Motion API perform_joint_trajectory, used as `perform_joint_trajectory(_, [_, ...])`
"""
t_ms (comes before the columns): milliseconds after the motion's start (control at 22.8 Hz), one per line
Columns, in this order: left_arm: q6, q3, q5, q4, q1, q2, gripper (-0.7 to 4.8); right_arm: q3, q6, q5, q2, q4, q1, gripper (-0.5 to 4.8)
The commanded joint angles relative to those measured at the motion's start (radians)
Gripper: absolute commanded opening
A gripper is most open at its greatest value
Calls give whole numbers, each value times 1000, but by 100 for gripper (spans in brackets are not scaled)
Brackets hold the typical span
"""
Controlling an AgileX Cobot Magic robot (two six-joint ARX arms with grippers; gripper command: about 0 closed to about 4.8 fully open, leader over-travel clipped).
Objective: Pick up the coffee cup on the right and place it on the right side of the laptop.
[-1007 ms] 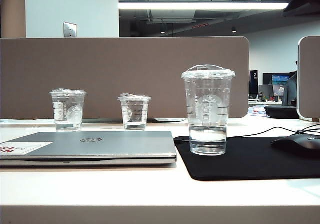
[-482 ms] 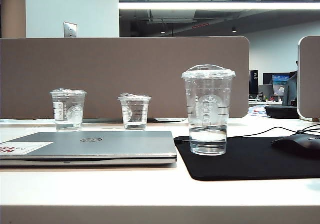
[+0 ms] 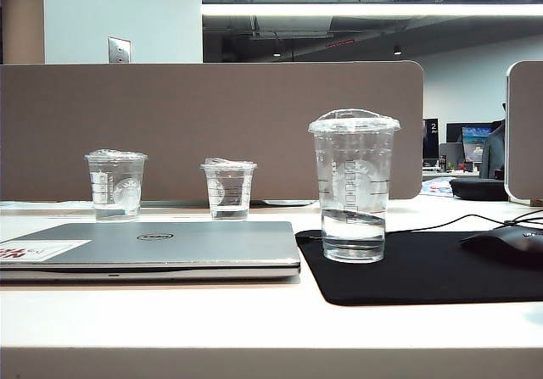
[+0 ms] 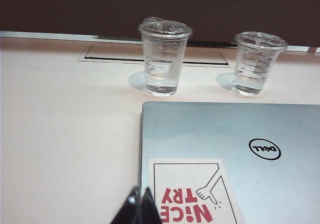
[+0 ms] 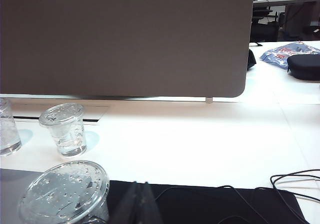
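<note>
Your cup point(image 3: 353, 186) stands on the black mat point(image 3: 441, 269), just right of the laptop point(image 3: 153, 248). Left claw point(image 4: 140, 206) hovers closed over the laptop's stickered corner; right claw point(image 5: 141, 204) is closed beside the cup, holding nothing.

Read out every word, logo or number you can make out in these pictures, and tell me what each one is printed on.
"NiCE TRY", red letters, on the white sticker at a corner of the laptop.
"DELL", round logo on the laptop lid.
Round white logo on the coffee cup: no lettering readable.
White number on a dark board far behind: "2".
</note>
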Motion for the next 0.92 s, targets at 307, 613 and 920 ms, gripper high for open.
perform_joint_trajectory(307, [2,3,1,8,1,0,-5,3,-3,-9,-3,15,0,-9])
perform_joint_trajectory(613, [2,3,1,8,1,0,-5,1,-3,-10,-14,14,-12,-9])
perform_joint_trajectory(920, [2,3,1,8,1,0,-5,-112,-2,11,-347,-122,-245,-9])
